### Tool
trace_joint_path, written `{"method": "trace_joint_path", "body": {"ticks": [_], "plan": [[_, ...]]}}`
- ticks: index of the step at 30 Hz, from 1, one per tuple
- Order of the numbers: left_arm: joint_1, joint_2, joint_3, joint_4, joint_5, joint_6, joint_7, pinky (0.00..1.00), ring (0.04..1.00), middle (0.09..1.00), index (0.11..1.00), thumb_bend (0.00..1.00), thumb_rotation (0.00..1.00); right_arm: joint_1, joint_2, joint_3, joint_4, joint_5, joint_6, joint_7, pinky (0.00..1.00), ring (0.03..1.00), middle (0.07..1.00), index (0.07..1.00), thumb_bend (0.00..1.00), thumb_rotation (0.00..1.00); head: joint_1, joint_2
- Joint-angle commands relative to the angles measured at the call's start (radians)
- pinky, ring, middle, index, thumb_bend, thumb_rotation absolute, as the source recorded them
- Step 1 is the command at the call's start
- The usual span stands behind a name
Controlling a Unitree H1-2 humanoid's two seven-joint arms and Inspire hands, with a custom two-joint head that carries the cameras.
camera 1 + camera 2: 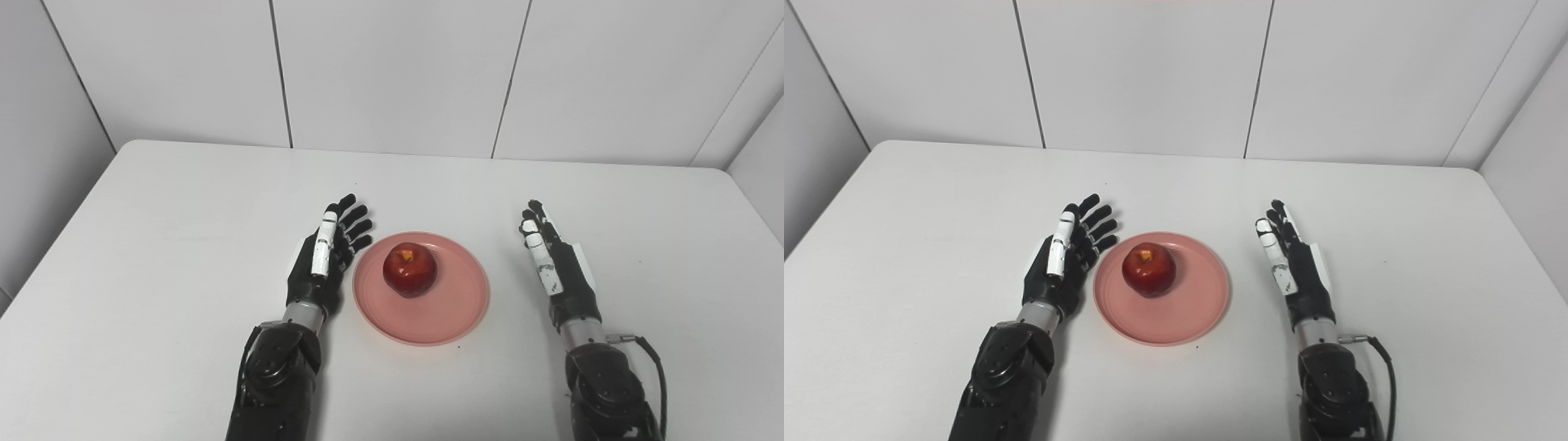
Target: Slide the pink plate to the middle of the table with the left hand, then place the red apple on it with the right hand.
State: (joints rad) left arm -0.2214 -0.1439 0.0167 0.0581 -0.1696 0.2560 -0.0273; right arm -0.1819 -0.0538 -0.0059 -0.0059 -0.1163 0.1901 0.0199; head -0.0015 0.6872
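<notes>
Left hand point(324, 257) lies on the white table point(153, 245) just beside the left rim of the pink plate point(453, 312), fingers spread, nothing held; whether the fingertips touch the rim cannot be told. Plate sits about mid-table, flat. Red apple point(410, 269) rests upright on it, stem dimple up, a little left of the plate's centre — clear of both hands. Right hand point(554, 263) lies well apart from the plate's right rim, fingers straight and loosely parted, empty. Judgement: slide and placement both look done — only drawing the arms back seems left, if anything.
</notes>
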Motion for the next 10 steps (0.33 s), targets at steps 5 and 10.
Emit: {"method": "trace_joint_path", "body": {"ticks": [5,10], "plan": [[-0.018,0.017,0.004,0.028,-0.006,-0.010,-0.012,0.86,0.867,0.886,0.877,0.36,1.00,-0.031,0.004,-0.008,0.000,0.050,-0.049,0.002,0.99,0.947,0.965,0.976,0.82,1.00,-0.001,-0.006],[-0.023,0.025,0.006,0.041,-0.008,-0.018,-0.020,0.86,0.871,0.890,0.881,0.36,1.00,-0.026,0.012,-0.010,0.011,0.091,-0.056,0.010,1.00,0.953,0.970,0.979,0.81,1.00,-0.010,-0.013]]}}
